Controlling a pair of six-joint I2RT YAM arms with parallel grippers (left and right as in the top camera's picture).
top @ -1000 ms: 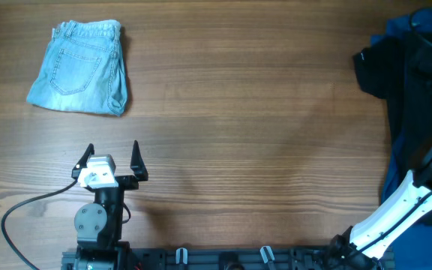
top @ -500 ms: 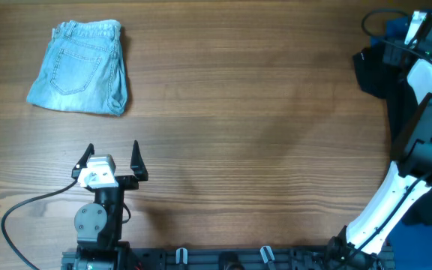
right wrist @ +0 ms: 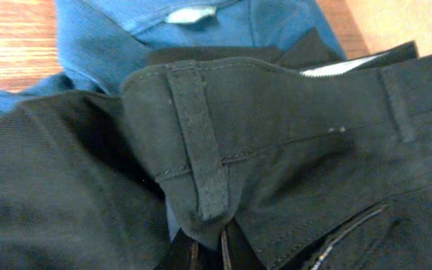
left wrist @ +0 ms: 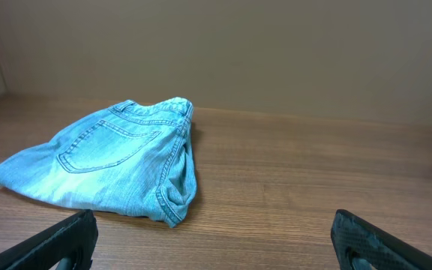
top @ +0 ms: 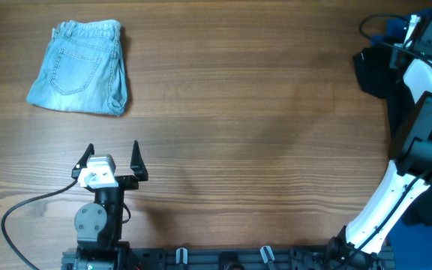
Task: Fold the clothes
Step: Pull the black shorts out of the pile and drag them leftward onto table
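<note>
Folded light-blue denim shorts [top: 81,67] lie at the table's far left, and the left wrist view shows the shorts [left wrist: 103,161] ahead of my left gripper [left wrist: 216,244]. That gripper [top: 112,154] rests near the front edge, open and empty. At the far right a heap of clothes holds a black garment [top: 377,71] and a blue piece [right wrist: 111,34]. My right gripper [right wrist: 208,244] is shut on the waistband edge of the black garment [right wrist: 276,112], just below a belt loop [right wrist: 197,150]. The fingertips are mostly buried in the fabric.
The wooden table [top: 238,112] stretches between the shorts and the heap. My right arm [top: 426,82] reaches from the front right corner up over the heap. A black cable [top: 28,206] trails from the left arm's wrist.
My right arm moved a little left over the heap at the far right and its jaws closed on the black waistband. The left arm and the shorts stayed still.
</note>
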